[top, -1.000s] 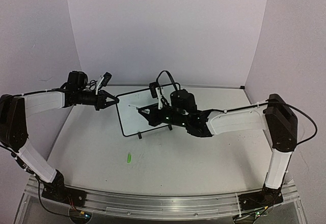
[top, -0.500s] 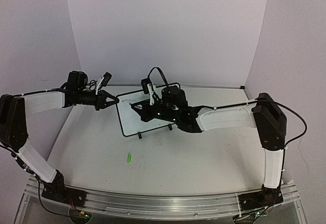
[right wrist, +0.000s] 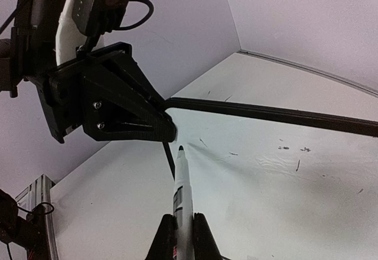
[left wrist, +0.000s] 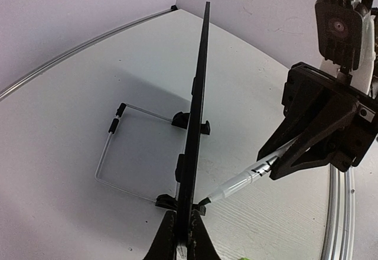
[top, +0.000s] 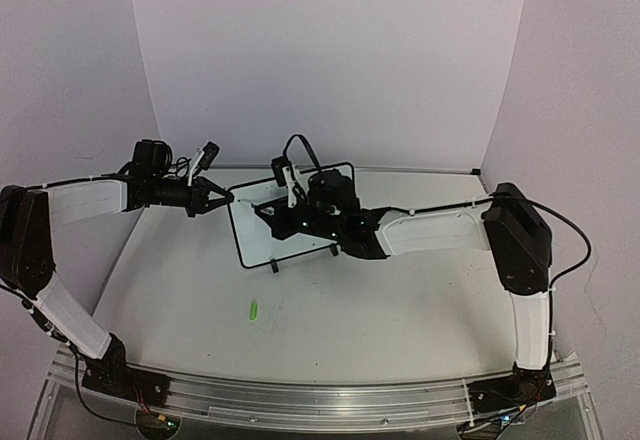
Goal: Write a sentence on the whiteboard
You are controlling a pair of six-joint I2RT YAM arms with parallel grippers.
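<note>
Left gripper [left wrist: 182,243] is clamping the whiteboard [left wrist: 199,71] by its left edge, holding it upright. Right gripper [right wrist: 183,231] is pinching a marker [right wrist: 179,180], tip hovering at the board face beside that edge; contact unclear. Sentence [right wrist: 283,148] is showing only as a few scattered strokes; judging writing barely begun, most remaining.

Soft, even, faintly violet light throughout; shadows are faint, and wrist views bend at their edges.
</note>
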